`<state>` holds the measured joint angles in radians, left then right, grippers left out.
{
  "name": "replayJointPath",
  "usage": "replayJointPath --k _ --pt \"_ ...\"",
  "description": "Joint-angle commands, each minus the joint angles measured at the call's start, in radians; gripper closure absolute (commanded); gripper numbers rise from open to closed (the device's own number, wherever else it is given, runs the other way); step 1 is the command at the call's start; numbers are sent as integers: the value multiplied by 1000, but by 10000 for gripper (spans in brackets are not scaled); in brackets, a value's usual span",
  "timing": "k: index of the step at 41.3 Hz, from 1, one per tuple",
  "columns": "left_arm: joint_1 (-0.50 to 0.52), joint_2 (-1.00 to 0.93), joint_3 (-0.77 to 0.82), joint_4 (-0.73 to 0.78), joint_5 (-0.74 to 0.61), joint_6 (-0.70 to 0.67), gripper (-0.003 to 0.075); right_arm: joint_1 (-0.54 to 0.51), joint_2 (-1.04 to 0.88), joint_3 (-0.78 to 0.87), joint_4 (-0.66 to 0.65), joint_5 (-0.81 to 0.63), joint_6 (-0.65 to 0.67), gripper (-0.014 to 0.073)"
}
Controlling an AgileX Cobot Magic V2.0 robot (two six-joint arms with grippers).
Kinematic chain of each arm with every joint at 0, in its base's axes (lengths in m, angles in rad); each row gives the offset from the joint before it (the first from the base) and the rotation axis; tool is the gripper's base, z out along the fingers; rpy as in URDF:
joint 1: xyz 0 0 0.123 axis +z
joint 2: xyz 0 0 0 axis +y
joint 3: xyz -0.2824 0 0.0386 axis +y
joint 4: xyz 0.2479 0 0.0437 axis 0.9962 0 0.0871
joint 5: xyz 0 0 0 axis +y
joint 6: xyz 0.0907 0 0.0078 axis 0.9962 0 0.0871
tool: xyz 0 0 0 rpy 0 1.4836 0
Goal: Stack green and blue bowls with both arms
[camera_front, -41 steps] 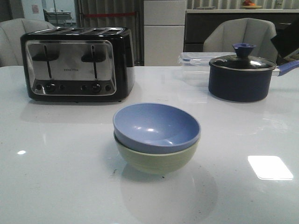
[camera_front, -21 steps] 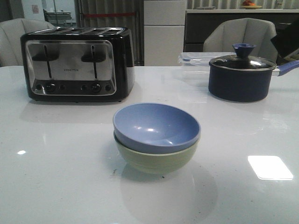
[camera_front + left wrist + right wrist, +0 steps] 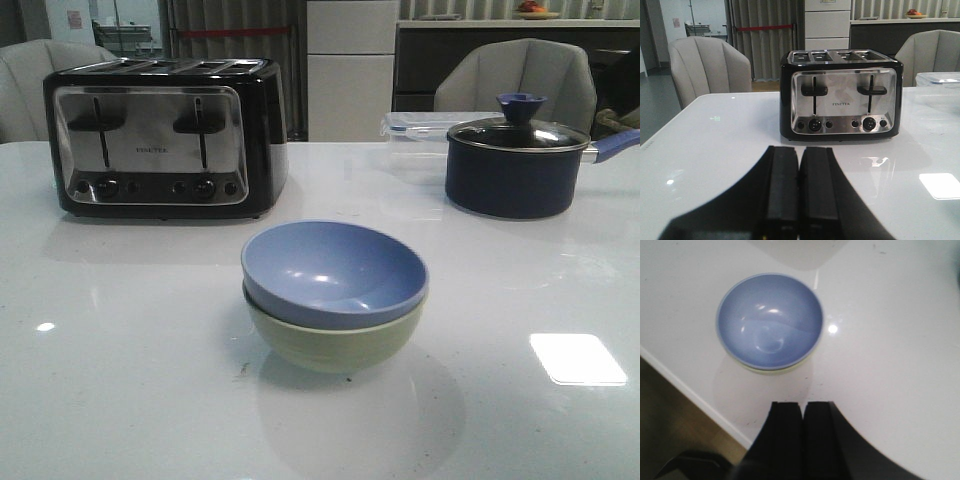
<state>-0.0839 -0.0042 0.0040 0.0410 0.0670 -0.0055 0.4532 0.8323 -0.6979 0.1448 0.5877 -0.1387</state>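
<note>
The blue bowl [image 3: 335, 272] sat nested inside the green bowl [image 3: 330, 340] near the middle of the white table [image 3: 130, 380] — the stack you were asked for looked, by this evidence, already made. The blue rim rode a little above the green one and tilted slightly, so the nesting seemed loose rather than fully seated.

Starting at the left, the toaster [image 3: 165, 135] stood well behind the bowls. Your left gripper [image 3: 799, 192] faced that toaster from across bare tabletop, its two fingers pressed together with nothing between them; neither bowl appeared in its wrist view, so the stack lay out of its sight and apart from it.

At centre, the bowls stood free, with no arm touching them in the front view — a placement that suggested they had been left to rest on their own.

To the right, the saucepan [image 3: 515, 165] and a clear lidded container [image 3: 415, 125] stood at the back of the table. Your right gripper [image 3: 802, 435] hung above the table's near edge, fingers closed on nothing, looking down on the stack from above; the bowls lay just ahead of its fingertips, not touching them.
</note>
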Motion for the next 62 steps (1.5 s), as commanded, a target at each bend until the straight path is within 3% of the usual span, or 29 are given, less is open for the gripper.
replayJointPath --k 1,8,17,23,32,47,53,62 --pt "-7 -20 5 0 -90 -10 627 -112 -87 11 -4 -95 -10 537" --pt "-7 -20 5 0 -90 -10 627 -318 -288 152 -12 -226 -10 537" --pt "-7 -20 5 0 -90 -10 627 -448 -569 425 -13 -488 -10 537" --pt "-7 -20 5 0 -90 -10 627 -450 -706 588 -13 -588 -10 537" --pt "-7 -20 5 0 -90 -10 627 -449 -863 723 -13 -613 -10 537" --pt "-7 -20 5 0 -90 -10 627 -447 -861 723 -18 -638 -5 537" --pt "-7 -20 5 0 -90 -10 627 -448 -862 723 -145 -694 117 537" --pt "-7 -20 5 0 -90 -10 627 -448 -862 723 -130 -695 117 537"
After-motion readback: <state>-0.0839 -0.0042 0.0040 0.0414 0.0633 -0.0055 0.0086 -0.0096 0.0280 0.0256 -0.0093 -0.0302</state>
